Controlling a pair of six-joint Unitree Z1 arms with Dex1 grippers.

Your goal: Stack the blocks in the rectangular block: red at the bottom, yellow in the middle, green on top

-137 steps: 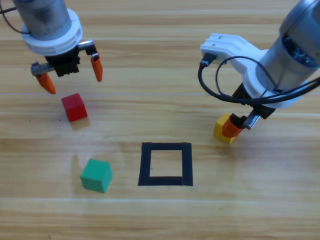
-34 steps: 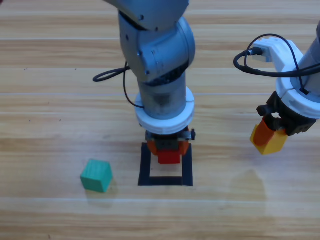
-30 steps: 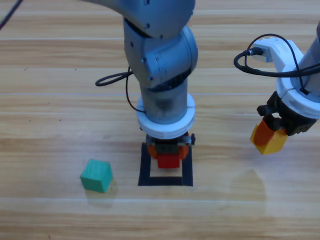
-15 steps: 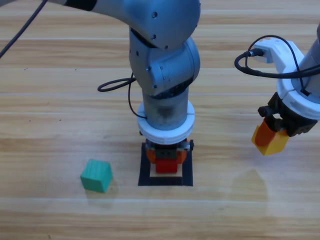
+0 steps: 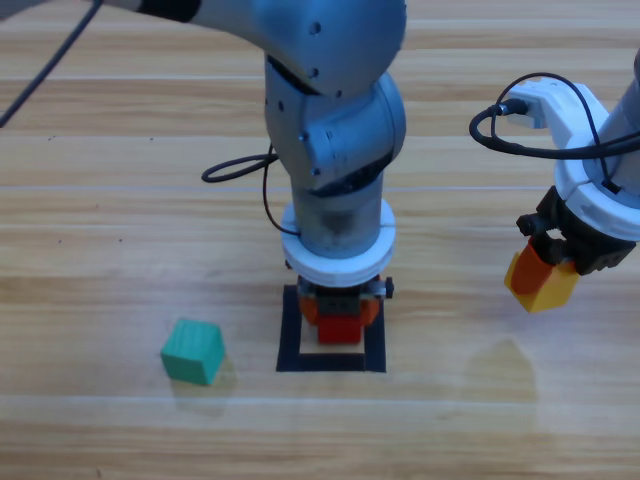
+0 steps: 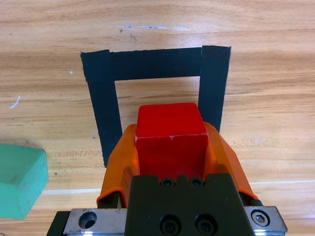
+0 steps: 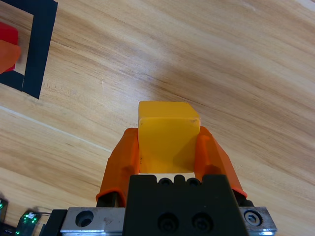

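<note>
My left gripper (image 5: 340,318) (image 6: 171,147) is shut on the red cube (image 5: 341,328) (image 6: 171,133) and holds it over the hollow centre of the black tape square (image 5: 291,332) (image 6: 105,98). Whether the cube touches the table, I cannot tell. My right gripper (image 5: 543,272) (image 7: 168,142) hangs at the right, above the table, shut on the yellow cube (image 5: 546,287) (image 7: 166,133). The teal-green cube (image 5: 192,351) (image 6: 19,179) sits alone on the table, left of the square.
The left arm's thick grey body (image 5: 332,130) rises over the middle of the table and hides the square's far side. A black cable (image 5: 510,130) loops from the right wrist.
The left arm has carried the red cube slightly forward over the square. The right gripper with the yellow cube has barely moved.
</note>
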